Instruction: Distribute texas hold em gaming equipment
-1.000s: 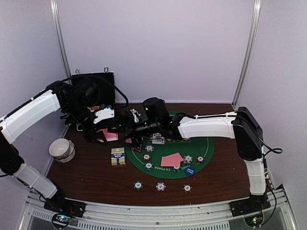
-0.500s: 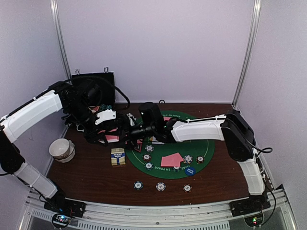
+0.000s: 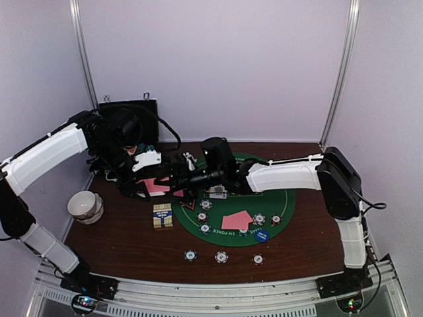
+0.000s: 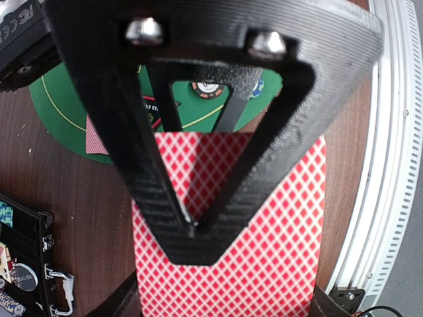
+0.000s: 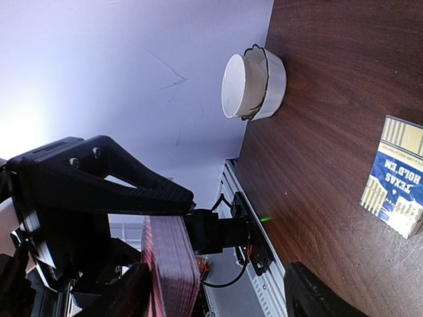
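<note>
Your left gripper [image 3: 149, 185] is pressed together on the deck of red-backed playing cards [image 4: 264, 251], holding it above the desk [image 3: 310, 244] at about 9 o'clock of the green poker mat [image 3: 281, 201]. Your right gripper [image 5: 215, 287] reaches across the mat with its fingers spread. The deck's edge stands between them, close to one finger, and you cannot tell whether it touches. On the mat, face-down cards [image 3: 236, 221] lie toward 6 o'clock, with striped chips [image 3: 259, 218] on either side and a blue disc [image 3: 262, 235] at 5 o'clock. Three more chips [image 3: 221, 257] sit in a row on the bare desk at 6 o'clock. The Texas Hold'em card box [image 3: 162, 215] lies at 8 o'clock, and the white bowl [image 3: 84, 205] is farther out at 9.
</note>
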